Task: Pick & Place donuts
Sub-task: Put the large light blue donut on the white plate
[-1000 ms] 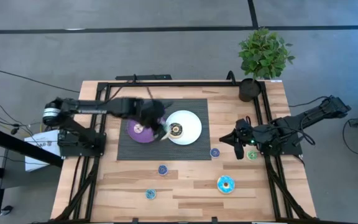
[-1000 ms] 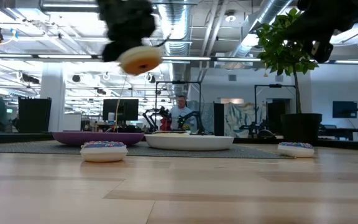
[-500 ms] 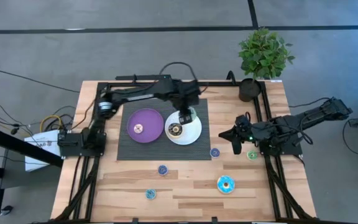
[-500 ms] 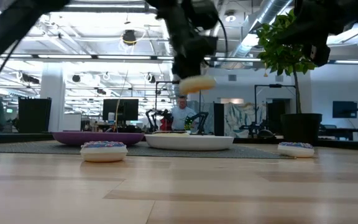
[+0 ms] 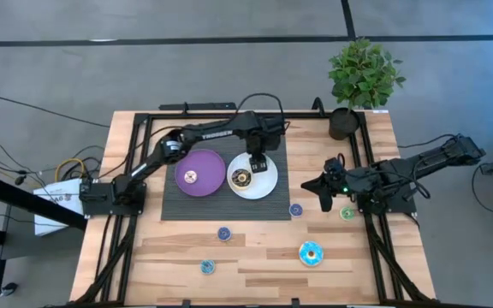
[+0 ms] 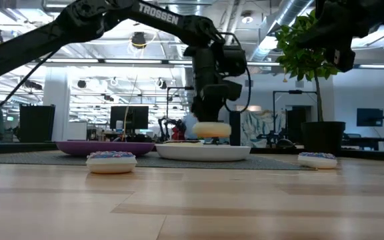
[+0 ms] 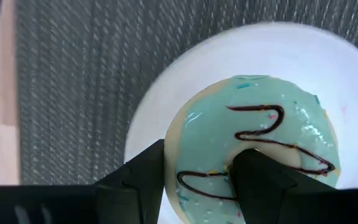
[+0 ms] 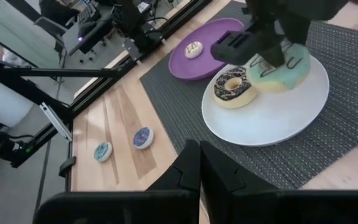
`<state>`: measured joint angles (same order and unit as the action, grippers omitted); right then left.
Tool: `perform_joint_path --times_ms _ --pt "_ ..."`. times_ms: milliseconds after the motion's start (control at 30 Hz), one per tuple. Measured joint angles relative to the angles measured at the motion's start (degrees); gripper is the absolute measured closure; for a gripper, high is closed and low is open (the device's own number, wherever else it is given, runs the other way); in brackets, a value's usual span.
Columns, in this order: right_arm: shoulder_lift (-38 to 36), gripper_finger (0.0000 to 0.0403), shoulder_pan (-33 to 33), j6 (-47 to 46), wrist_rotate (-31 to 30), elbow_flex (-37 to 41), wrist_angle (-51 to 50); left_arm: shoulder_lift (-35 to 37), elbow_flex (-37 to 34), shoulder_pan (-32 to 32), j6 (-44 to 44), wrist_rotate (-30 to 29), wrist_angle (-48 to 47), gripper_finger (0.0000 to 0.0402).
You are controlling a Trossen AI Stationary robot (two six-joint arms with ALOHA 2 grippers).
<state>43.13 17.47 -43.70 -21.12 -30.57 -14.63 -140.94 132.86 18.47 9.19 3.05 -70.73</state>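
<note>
My left gripper [image 5: 258, 162] hangs over the white plate [image 5: 268, 184] on the dark mat, shut on a pale green-iced donut [image 7: 253, 149] with a brown squiggle. A brown-iced donut [image 5: 241, 179] lies on the same plate beside it. A small cream donut [image 5: 193, 177] lies on the purple plate [image 5: 208, 162]. My right gripper [image 5: 326, 201] waits shut at the table's right side, holding nothing. Several more donuts lie flat on the bare wood. My left gripper has one finger [image 7: 257, 177] in the donut's hole and the other finger [image 7: 143, 177] outside its rim, with the ring's near side [image 7: 197, 155] between them. The fingers point down from above. The donut hangs level, iced side up, low over the white plate [image 6: 202, 152]; I cannot tell whether it touches.
On the wood lie small blue donuts [image 5: 296, 210], [image 5: 224, 233], [image 5: 207, 267], a larger cyan one [image 5: 311, 253] and a green one [image 5: 347, 214] under the right arm. A potted plant [image 5: 362, 77] stands at the far right corner. Black rails frame the table.
My left gripper has carried the pale green donut from high near the purple plate toward the table's right, over the white plate. It has sunk until the donut is just above the plate, and the wrist has rolled on the way. The hold has stayed shut.
</note>
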Motion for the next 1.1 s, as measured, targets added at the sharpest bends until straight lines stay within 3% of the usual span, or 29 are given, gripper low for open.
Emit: perform_joint_path --times_ms 133,1100 --pt "0.0 0.0403 0.0 0.01 -0.19 0.0 -0.33 0.08 0.02 0.62 -0.01 -0.74 3.58 0.0242" --pt "-0.02 0.0403 0.0 -1.49 0.0 0.0 -1.6 -2.63 -0.7 0.79 -3.96 1.1 1.68 0.0242"
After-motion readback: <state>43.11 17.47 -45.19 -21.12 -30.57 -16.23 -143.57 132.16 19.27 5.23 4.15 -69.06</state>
